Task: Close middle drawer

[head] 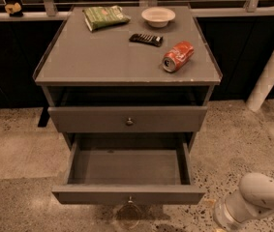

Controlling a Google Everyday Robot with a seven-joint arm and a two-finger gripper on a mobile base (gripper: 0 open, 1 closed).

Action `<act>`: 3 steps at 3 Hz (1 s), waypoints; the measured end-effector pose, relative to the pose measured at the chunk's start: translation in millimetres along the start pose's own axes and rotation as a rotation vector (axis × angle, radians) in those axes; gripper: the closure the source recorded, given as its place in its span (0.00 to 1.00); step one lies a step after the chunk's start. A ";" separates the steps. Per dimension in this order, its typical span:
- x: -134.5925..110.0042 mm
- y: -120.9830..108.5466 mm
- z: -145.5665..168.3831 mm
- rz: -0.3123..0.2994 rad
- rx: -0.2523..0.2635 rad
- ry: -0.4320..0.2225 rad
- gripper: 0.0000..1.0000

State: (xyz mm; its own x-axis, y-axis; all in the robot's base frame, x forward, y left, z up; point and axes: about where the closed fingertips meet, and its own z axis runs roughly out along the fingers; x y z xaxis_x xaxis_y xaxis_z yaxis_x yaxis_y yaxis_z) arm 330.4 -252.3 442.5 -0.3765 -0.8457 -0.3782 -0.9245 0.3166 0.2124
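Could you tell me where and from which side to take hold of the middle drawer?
Likely the central knob on the middle drawer, from the front: its flat front stands closed. The gripper is out of view; only the arm shows, lower right.

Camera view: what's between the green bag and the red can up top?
A black bar-shaped object lies between green bag and red can, in the camera view. The pincer is out of frame; white arm at lower right.
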 end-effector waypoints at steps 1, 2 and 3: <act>5.4 -30.4 44.4 -0.007 -0.107 -0.043 0.00; 7.3 -54.9 77.7 -0.002 -0.143 -0.100 0.00; -3.0 -75.3 80.0 -0.011 -0.083 -0.152 0.00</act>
State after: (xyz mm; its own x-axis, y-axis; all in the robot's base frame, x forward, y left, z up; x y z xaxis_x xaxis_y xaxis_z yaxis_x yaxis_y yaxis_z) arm 396.4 -239.3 355.5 -0.3774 -0.7723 -0.5110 -0.9227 0.2664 0.2788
